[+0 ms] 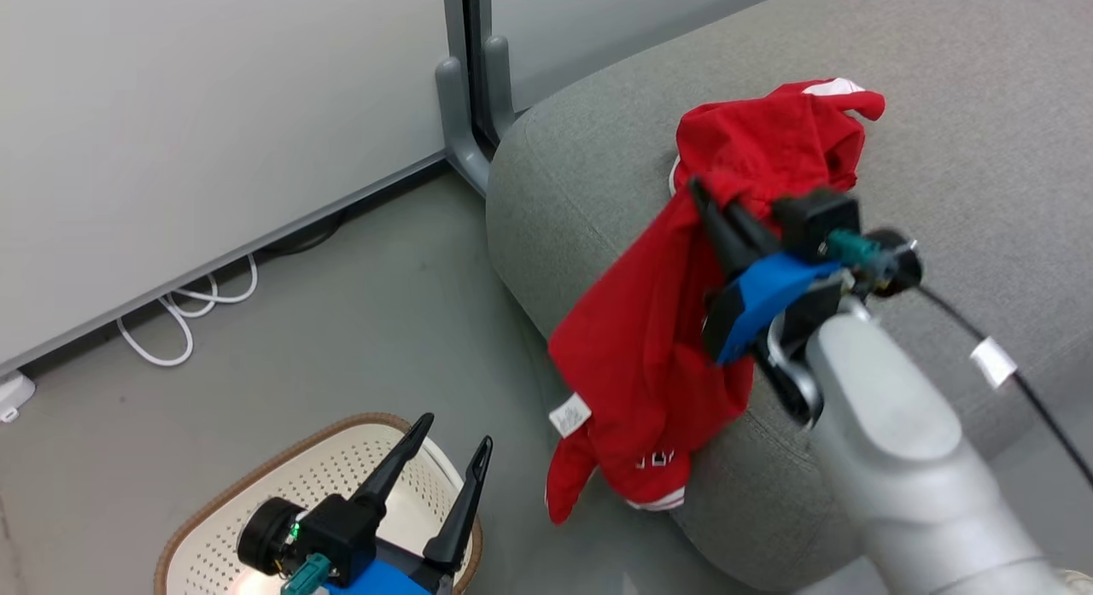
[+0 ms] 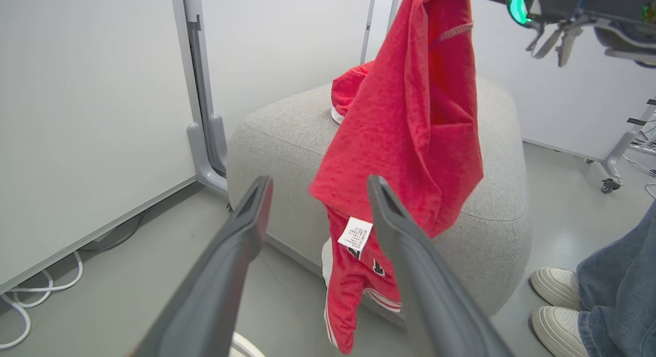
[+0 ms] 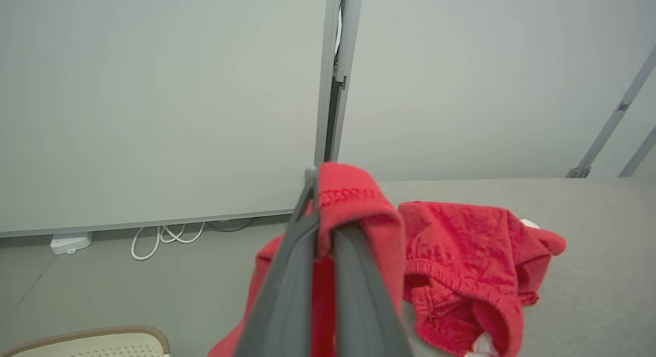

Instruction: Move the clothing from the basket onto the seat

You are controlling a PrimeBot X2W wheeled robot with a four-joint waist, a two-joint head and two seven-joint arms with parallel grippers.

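1. The right gripper (image 1: 700, 194) has its jaws clamped on a red garment (image 1: 649, 339), which hangs from them over the seat's (image 1: 939, 108) rounded corner, its lower end dangling down the side.
2. A second red garment (image 1: 768, 134) lies bunched on the seat's top near that corner.
3. The left gripper (image 1: 455, 431) hovers above the basket (image 1: 324, 467) on the floor, jaws wide and empty.

Red clothing (image 1: 649, 339), white stripes — light grey seat (image 1: 982, 83) — cream basket (image 1: 324, 471), brown rim.
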